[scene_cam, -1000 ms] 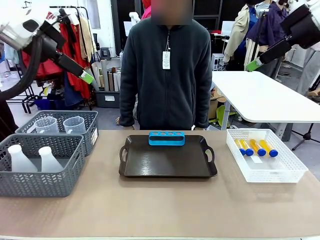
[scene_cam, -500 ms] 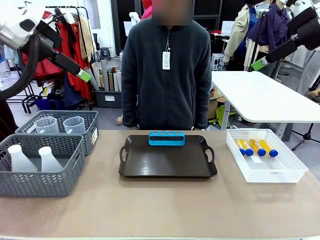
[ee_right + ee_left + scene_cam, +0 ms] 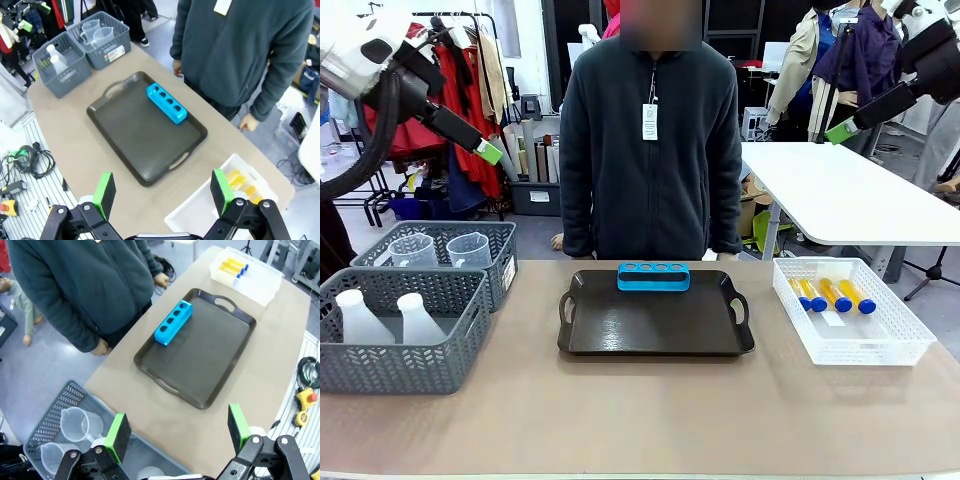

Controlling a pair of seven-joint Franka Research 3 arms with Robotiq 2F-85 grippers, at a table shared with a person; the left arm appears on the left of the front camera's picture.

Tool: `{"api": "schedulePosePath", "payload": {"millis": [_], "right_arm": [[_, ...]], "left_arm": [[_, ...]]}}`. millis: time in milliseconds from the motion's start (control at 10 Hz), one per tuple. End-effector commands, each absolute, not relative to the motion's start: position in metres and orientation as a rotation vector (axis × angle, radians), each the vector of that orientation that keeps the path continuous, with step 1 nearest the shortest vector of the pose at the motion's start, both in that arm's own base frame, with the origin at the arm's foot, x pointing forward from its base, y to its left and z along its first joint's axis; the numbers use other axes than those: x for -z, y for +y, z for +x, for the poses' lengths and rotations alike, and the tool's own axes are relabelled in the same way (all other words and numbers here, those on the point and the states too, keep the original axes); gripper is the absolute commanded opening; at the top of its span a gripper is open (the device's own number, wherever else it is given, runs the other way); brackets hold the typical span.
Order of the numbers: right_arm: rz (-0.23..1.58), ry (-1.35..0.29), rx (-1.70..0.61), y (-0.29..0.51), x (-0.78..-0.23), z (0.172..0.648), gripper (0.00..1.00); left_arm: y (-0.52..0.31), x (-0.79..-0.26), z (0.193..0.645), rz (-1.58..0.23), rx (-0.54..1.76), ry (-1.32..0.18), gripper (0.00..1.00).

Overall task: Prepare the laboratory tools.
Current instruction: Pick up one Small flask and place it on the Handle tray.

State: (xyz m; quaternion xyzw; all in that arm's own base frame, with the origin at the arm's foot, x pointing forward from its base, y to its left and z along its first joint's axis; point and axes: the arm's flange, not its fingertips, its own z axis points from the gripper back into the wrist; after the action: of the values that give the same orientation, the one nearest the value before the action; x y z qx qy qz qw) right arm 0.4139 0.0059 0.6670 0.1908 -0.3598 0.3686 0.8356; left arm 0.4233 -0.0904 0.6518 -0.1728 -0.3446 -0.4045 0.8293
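Front view: left gripper (image 3: 492, 152) and right gripper (image 3: 840, 128) poised high above the table (image 3: 640, 420).
Fingers spread wide on both, empty; four blue-capped amber tubes (image 3: 830, 295) lie in the white perforated basket (image 3: 900, 345), right side.

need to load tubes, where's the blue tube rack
In the front view, the blue four-hole plastic rack sits at the dark rectangular tray's far edge, mid-table, nearest the person.

arms (image 3: 360, 45): white shells, black hose | jaws: black, green pads (image 3: 118, 436) | person (image 3: 650, 150): dark zip fleece, white tag
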Motion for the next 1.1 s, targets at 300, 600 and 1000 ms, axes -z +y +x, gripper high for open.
{"api": "schedulePosePath", "payload": {"millis": [300, 600, 1000], "right_arm": [[0.422, -0.771, -0.785, 0.0066, -0.6691, 0.4128, 1.00], [0.422, -0.771, -0.785, 0.0066, -0.6691, 0.4128, 1.00], [0.422, -0.771, -0.785, 0.0066, -0.6691, 0.4128, 1.00]], "left_arm": [[-0.0887, -0.6521, 0.4240, -0.377, 0.858, -0.733, 1.00], [-0.0887, -0.6521, 0.4240, -0.377, 0.858, -0.733, 1.00], [-0.0899, -0.6518, 0.4234, -0.366, 0.857, -0.731, 1.00]]}}
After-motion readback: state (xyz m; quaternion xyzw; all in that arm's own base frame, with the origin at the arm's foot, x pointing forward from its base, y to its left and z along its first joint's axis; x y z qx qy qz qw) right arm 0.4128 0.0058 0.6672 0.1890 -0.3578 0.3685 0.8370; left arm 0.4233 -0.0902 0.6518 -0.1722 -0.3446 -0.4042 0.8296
